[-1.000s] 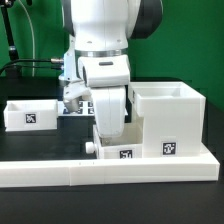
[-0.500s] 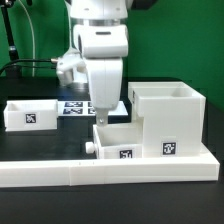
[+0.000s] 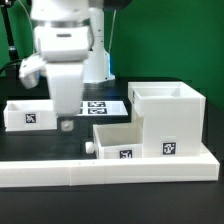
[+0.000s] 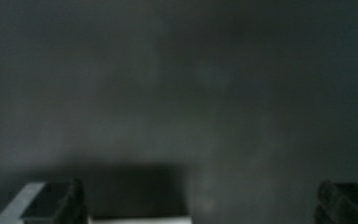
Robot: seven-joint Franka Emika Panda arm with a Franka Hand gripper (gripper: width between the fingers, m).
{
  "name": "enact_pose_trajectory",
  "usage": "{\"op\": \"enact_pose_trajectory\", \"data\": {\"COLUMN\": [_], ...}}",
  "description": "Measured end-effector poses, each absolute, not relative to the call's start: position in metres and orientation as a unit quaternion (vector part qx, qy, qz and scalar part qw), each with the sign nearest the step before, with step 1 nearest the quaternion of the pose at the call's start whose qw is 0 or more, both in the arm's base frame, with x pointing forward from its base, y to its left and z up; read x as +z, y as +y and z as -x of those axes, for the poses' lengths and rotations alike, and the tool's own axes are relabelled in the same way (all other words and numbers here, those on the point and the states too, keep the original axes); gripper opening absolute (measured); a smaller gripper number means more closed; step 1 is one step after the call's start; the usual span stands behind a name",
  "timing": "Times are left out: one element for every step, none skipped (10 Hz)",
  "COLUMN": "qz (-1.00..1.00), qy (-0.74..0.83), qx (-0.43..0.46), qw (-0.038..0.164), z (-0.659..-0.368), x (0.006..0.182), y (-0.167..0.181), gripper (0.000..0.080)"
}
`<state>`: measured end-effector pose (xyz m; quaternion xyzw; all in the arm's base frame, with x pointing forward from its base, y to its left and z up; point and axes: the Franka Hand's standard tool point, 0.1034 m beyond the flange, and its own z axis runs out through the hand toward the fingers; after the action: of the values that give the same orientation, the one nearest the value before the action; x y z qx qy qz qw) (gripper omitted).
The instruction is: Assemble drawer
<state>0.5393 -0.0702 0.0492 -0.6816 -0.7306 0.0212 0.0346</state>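
My arm (image 3: pixel 62 50) stands at the exterior view's left, wrist turned straight down, gripper (image 3: pixel 66 118) hanging with fingers (image 4: pixel 51 200) spread wide.

The exterior view stands low and near at the front edge of the desk (image 3: pixel 30 146), a little above the top of the tall white box (image 3: pixel 110 172). It faces across toward the back edge. The wrist view looks down past the gripper (image 4: pixel 197 200) onto the bare dark desk, very near and blurred. The two views share only the gripper and this dark surface.
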Motion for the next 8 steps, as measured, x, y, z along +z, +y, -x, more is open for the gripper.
{"op": "enact_pose_trajectory", "data": {"qz": [0.684, 0.678, 0.681, 0.686, 0.686, 0.688, 0.689, 0.693], "qy": [-0.728, -0.733, -0.73, -0.723, -0.721, -0.715, -0.712, -0.706], "qx": [0.024, 0.02, 0.009, -0.009, -0.02, -0.035, -0.04, -0.04], "qw": [0.04, 0.043, 0.058, 0.082, 0.1, 0.12, 0.131, 0.138], "z": [-0.539, -0.539, -0.535, -0.534, -0.533, -0.533, -0.534, -0.536], "x": [0.051, 0.052, 0.047, 0.035, 0.028, 0.024, 0.021, 0.019], "y": [-0.073, -0.074, -0.08, -0.082, -0.082, -0.081, -0.078, -0.073], "gripper": [0.0649, 0.0649, 0.0649, 0.0649, 0.0649, 0.0649, 0.0649, 0.0649]}}
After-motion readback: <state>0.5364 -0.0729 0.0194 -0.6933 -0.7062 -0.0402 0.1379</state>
